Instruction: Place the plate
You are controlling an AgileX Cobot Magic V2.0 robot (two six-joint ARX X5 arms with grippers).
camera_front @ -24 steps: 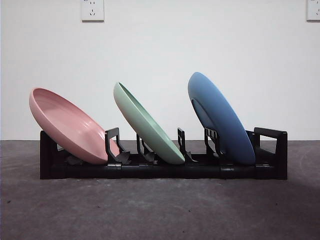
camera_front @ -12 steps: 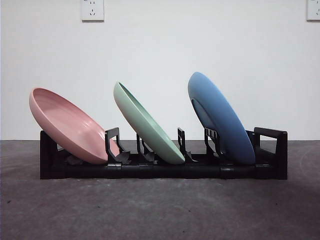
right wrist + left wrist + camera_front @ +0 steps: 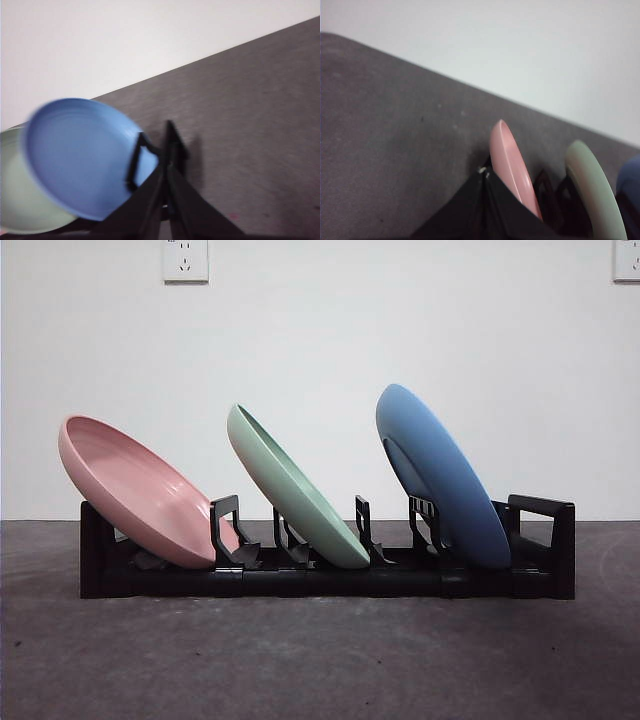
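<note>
1. Looking across the tabletop, we find three plates standing tilted in the black rack: the pink plate at one end, the green plate in the middle, the blue plate at the other end

2. We see each plate leaning in its own slot, apart from its neighbours, and none lying loose on the tabletop, so we judge the placing itself done

3. We see no arm in the front view, so both arms hang clear of the rack

4. Our left gripper has its jaws pressed together with nothing between them; it sits just beside the pink plate's rim without gripping it, and the green plate shows further along

5. Our right gripper likewise has its jaws closed tip to tip and empty, near the blue plate, which looks blurred in that view; the green plate peeks out behind it

6. We judge that little is left beyond drawing both arms back to rest; whether another plate waits out of view we cannot tell
</note>
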